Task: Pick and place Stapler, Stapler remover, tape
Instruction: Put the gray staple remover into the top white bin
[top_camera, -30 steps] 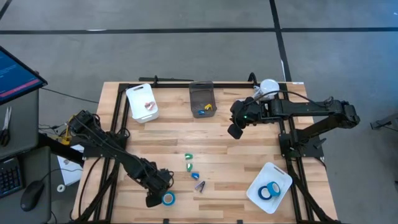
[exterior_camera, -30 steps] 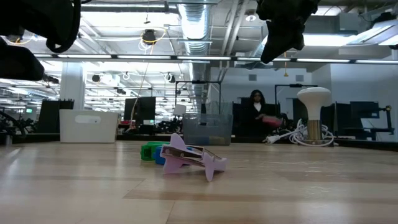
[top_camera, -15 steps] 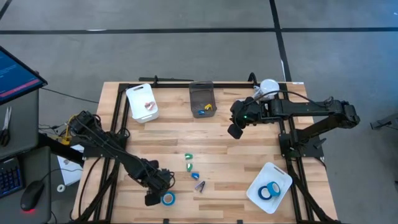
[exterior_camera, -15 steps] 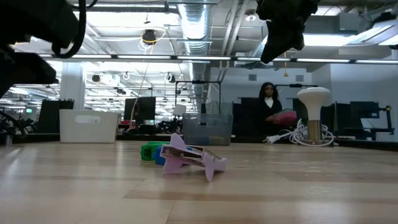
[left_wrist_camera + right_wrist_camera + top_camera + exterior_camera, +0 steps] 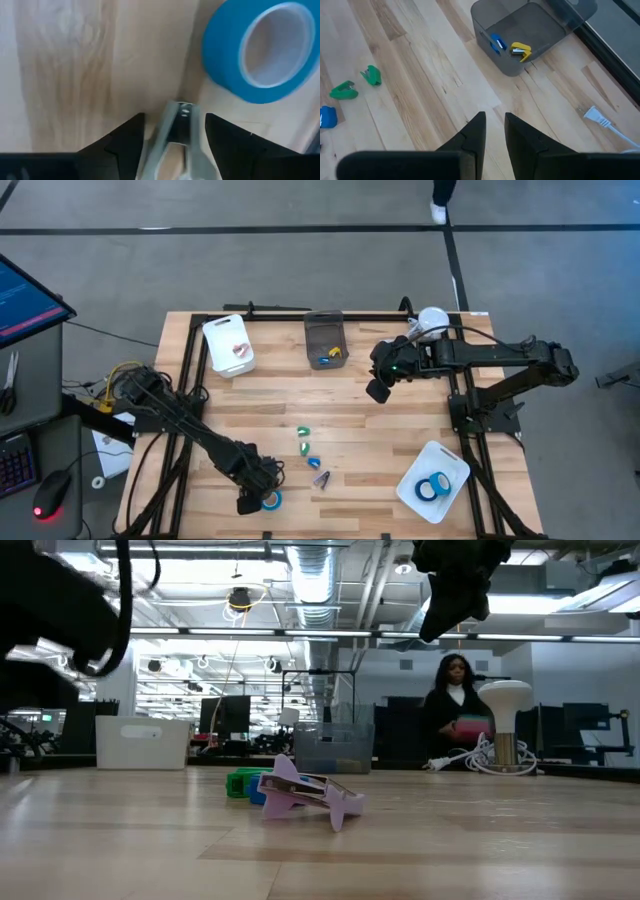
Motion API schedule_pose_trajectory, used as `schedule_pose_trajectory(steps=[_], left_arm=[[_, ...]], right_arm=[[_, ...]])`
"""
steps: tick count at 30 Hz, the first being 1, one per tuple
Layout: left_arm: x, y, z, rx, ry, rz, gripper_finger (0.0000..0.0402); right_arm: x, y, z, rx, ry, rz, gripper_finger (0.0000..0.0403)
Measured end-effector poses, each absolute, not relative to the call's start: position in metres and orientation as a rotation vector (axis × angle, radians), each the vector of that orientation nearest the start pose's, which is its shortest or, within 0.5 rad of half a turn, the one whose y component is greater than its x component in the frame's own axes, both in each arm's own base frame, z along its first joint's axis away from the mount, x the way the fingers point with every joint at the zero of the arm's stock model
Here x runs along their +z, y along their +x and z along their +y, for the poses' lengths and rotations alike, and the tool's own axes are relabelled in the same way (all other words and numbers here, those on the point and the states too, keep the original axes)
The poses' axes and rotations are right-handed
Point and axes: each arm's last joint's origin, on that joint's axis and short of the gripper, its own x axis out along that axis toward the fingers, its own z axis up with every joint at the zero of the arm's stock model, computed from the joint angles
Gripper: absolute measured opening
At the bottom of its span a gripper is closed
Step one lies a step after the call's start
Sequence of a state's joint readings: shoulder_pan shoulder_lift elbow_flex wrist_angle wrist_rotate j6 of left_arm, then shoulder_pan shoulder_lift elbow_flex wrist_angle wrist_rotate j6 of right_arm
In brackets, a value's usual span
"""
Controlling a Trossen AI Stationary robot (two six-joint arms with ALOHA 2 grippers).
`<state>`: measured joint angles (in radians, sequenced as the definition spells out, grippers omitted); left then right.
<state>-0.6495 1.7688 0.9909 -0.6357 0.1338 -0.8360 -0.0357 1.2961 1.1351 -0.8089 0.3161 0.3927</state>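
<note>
At the table's near edge, the left end effector hovers—fingers spread—beside 1 tape roll.

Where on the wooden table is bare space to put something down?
Bare wood lies between the white bin and the small green stapler remover, and below the right gripper. It is crowded around the left gripper by the blue tape roll.
</note>
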Motion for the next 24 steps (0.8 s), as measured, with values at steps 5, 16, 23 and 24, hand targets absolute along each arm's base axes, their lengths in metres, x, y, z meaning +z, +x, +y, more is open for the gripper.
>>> schedule_pose_trajectory(steps=[5, 16, 23, 24], left_arm=[[0.1291, 0.2411, -0.1885, -0.019, -0.296, 1.573, 0.0202], [0.1386, 0.2409, -0.1867, -0.011, -0.300, 1.504, 0.0166], [0.1375, 0.2408, -0.1867, -0.001, -0.300, 1.508, 0.0135], [0.1375, 0.2408, -0.1867, -0.001, -0.299, 1.507, 0.0132]], right_arm=[[0.2991, 0.2533, -0.0180, -0.506, 0.222, 0.884, 0.0063], [0.2992, 0.2533, -0.0179, -0.505, 0.221, 0.884, 0.0063], [0.2991, 0.2533, -0.0179, -0.505, 0.221, 0.884, 0.0063], [0.2992, 0.2533, -0.0179, -0.505, 0.221, 0.883, 0.0063]])
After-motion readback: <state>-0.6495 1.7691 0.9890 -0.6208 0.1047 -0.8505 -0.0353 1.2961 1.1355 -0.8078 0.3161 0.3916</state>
